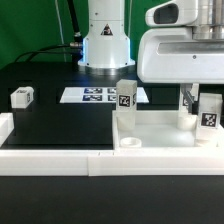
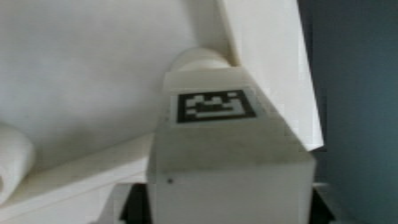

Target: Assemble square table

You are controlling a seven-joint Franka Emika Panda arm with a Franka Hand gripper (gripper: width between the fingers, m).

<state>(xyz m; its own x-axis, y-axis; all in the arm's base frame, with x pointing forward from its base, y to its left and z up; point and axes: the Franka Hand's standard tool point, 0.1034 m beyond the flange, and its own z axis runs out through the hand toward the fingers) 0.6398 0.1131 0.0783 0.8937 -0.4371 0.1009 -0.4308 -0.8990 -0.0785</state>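
On the black table point(image 1: 60, 125), from the exterior view's left: one short white plastic block leg point(image 1: 22, 97) with a black-and-white tag, lying loose, well apart from the rest; the marker board point(image 1: 100, 95), flat; a second tagged white block leg point(image 1: 125, 97), upright at the left corner of the large white square tray-like plastic table top point(image 1: 160, 132); a third tagged white leg point(image 1: 209, 116) at the top's right side, between the jaws of the two-finger gripper point(image 2: 224, 202). Jaws narrow about this third leg; whether they press on it cannot be told. Risks, as judged: a half-made grip letting the leg tilt or slip; a skewed leg jamming at its seat. Obscured: that leg's foot, its seat in the top, both fingertips; a fourth leg stands at the top's back right corner, behind the gripper
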